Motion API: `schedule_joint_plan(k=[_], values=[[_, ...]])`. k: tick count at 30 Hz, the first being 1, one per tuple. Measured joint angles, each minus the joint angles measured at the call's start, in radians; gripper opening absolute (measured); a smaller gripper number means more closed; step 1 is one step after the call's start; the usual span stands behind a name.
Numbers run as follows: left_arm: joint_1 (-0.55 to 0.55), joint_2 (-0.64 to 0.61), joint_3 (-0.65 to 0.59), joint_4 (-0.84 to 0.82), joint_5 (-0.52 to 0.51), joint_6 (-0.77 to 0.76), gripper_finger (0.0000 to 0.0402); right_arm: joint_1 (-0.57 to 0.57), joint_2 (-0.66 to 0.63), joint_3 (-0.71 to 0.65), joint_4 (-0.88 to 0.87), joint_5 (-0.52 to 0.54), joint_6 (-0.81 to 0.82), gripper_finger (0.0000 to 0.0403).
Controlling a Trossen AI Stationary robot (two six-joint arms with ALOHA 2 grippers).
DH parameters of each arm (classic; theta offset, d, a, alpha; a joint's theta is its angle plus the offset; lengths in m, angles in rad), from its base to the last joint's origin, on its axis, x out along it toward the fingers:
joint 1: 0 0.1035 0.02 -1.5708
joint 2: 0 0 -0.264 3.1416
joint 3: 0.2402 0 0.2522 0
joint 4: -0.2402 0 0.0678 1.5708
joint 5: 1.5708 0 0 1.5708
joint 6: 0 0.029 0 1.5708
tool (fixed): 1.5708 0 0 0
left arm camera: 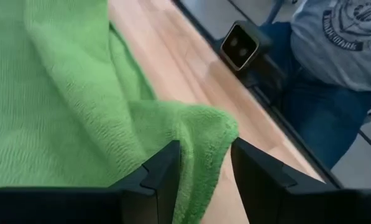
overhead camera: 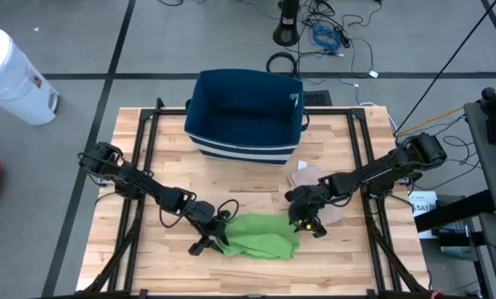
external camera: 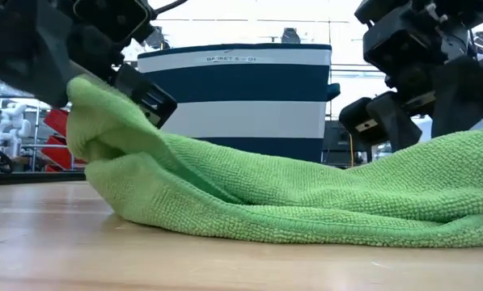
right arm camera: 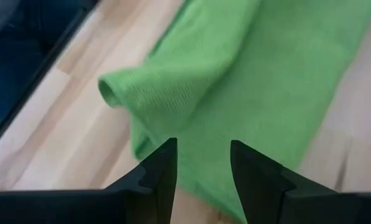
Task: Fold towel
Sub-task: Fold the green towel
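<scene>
A: What lies nearest the front edge of the table (overhead camera: pixel 148 274)?

B: The towel (overhead camera: pixel 262 236), green, lies there in a bunched strip, a little right of the middle. In the low view it (external camera: pixel 306 194) rests on the wood, and its left end is raised higher than the rest.

A: What is at that end?

B: The left gripper (overhead camera: pixel 217 239) is at the towel's left end. In the left wrist view its fingers (left arm camera: pixel 163 177) stand a little apart, and a fold of the towel (left arm camera: pixel 197 134) goes between them. It does not grip the towel yet.

A: And the right gripper?

B: The right gripper (overhead camera: pixel 302 223) is at the towel's right end, just above it. In the right wrist view the fingers (right arm camera: pixel 163 171) are apart, the towel (right arm camera: pixel 247 74) lies beyond them, and a rolled corner shows near them. Nothing is seen between the fingers, so it looks open and holds nothing.

A: What is farther back?

B: Just behind the right gripper some pale cloth (overhead camera: pixel 307 178) lies on the table. Behind that, at the middle of the far side, stands a dark blue bin (overhead camera: pixel 246 116) with white stripes. Off the table, at the far left, a white container (overhead camera: pixel 11 75) stands on the floor.

A: Is a person there?

B: Yes, in the left wrist view a person (left arm camera: pixel 334 50) in a grey shirt is beside the table's edge.
</scene>
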Motion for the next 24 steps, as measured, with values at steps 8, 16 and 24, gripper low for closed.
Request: schedule_joint_plan(k=[8, 16, 24], values=[[-0.008, 0.0, 0.0, 0.0, -0.038, 0.003, 0.015, 0.0, 0.051, 0.0, 0.025, 0.053, -0.009, 0.0135], [-0.006, 0.0, 0.0, 0.0, -0.086, 0.018, 0.015, 0.001, 0.078, 0.0, 0.034, 0.137, -0.012, 0.0135], [0.037, -0.01, 0.001, -0.015, -0.289, 0.089, 0.015, 0.001, 0.079, 0.0, 0.032, 0.163, -0.007, 0.0125]])
